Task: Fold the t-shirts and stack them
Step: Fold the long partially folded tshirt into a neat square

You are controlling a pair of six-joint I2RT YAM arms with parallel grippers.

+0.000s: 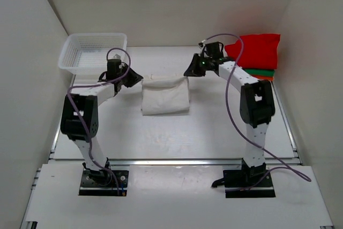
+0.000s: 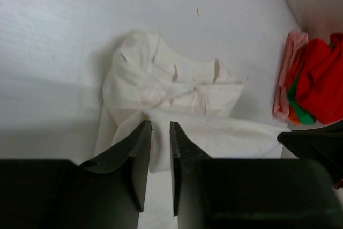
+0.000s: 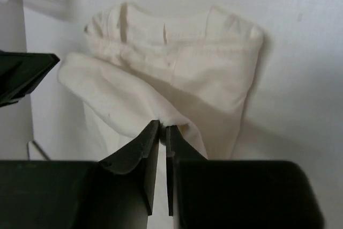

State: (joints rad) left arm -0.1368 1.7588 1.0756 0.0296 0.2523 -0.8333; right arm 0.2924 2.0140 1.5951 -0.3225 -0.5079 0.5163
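The cream t-shirt (image 1: 165,96) lies mid-bench (image 1: 214,127), with bare surface toward 6 o'clock. The right end effector (image 3: 162,128) clamps its 1 o'clock corner. The left end effector (image 2: 161,127) is narrowly parted, apparently gripping the 11 o'clock corner.

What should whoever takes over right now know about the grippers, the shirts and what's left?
Left gripper: jaws slightly apart at the cream shirt's left corner, apparently gripping it.
Right gripper: shut on its right corner.
Cream shirt: mid-table, partly folded, far edge between the grippers.
Done: pile at far right, red on top.
Left: finish folding the cream shirt, stack it on the pile.
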